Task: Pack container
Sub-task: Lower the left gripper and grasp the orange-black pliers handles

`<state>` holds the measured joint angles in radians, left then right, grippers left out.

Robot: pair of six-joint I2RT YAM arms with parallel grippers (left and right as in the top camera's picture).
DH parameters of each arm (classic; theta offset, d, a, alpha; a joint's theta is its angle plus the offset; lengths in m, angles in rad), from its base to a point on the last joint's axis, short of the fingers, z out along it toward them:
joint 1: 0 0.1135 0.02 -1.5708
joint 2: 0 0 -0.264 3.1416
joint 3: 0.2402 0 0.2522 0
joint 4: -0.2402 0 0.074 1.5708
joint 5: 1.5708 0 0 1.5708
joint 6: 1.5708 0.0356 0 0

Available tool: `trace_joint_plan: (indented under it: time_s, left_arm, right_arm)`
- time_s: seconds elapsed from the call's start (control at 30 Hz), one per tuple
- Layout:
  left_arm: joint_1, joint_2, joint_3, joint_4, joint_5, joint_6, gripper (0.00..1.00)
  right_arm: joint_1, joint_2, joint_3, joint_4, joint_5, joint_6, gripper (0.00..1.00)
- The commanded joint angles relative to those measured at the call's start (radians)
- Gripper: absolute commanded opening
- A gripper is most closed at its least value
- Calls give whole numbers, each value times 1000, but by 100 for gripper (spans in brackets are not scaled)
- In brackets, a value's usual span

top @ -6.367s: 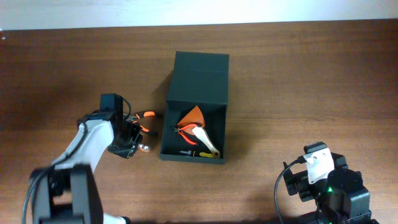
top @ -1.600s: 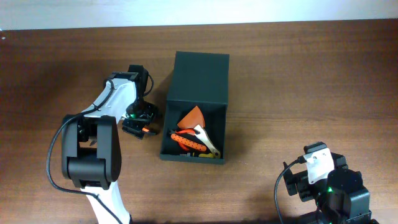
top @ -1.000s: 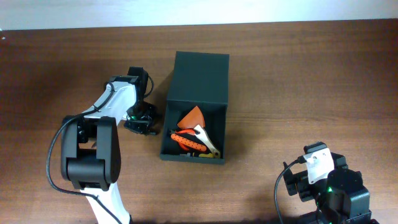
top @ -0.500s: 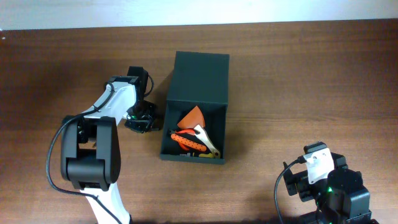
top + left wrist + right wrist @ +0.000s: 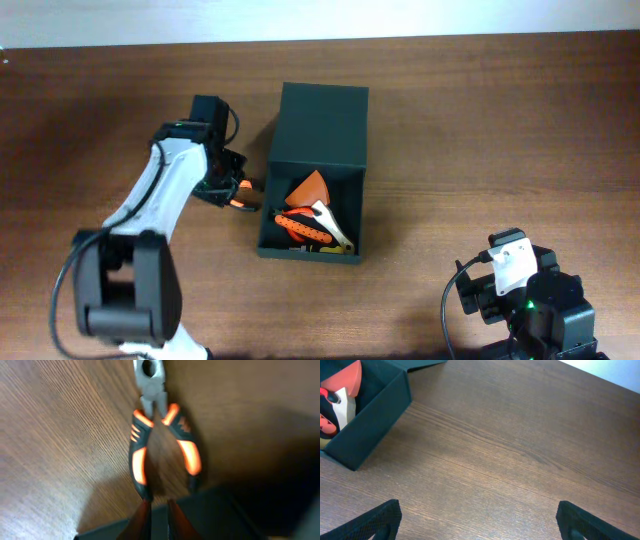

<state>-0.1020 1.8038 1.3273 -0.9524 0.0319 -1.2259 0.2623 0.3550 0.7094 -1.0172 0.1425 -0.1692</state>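
The container [image 5: 350,215], a dark green-black box, stands at mid-table with its flap lid [image 5: 324,120] folded back. Inside lie orange-handled tools [image 5: 300,222], an orange triangular piece [image 5: 312,187] and a white and yellow tool [image 5: 330,225]. My left gripper [image 5: 228,188] hovers just left of the box wall. In the left wrist view its jaws [image 5: 159,522] stand nearly together short of the handle ends of orange and black pliers [image 5: 162,445], next to the box's dark edge [image 5: 240,515]. My right gripper [image 5: 480,527] is open and empty, far from the box [image 5: 370,425].
The right arm [image 5: 525,295] rests at the table's front right corner. The left arm [image 5: 165,190] reaches in from the front left. A pale wall strip [image 5: 320,18] runs along the table's far edge.
The left arm has changed pose and risen, its gripper staying by the box's left wall near the pliers. The right arm has not moved.
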Motion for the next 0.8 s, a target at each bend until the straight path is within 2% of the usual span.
trace_joint_plan:
  time_s: [0.0,0.03,0.13,0.5,0.63,0.77]
  left_arm:
    - [6,-74,-3,1,-49,0,13]
    - [6,-83,-3,1,-51,0,14]
    - [3,-76,-3,-14,-51,1,27]
    - [-37,114,-21,2,-53,0,45]
    - [-41,162,-39,18,-35,0,46]
    - [-41,177,-91,106,7,0,46]
  right_arm:
    - [-8,-7,-4,3,16,-1,99]
    - [-8,-7,-4,3,16,-1,99]
    - [-8,-7,-4,3,16,-2,99]
    - [-8,-7,-4,3,16,-1,99]
    - [-8,-7,-4,3,16,-1,99]
    - [-8,-7,-4,3,16,-1,99]
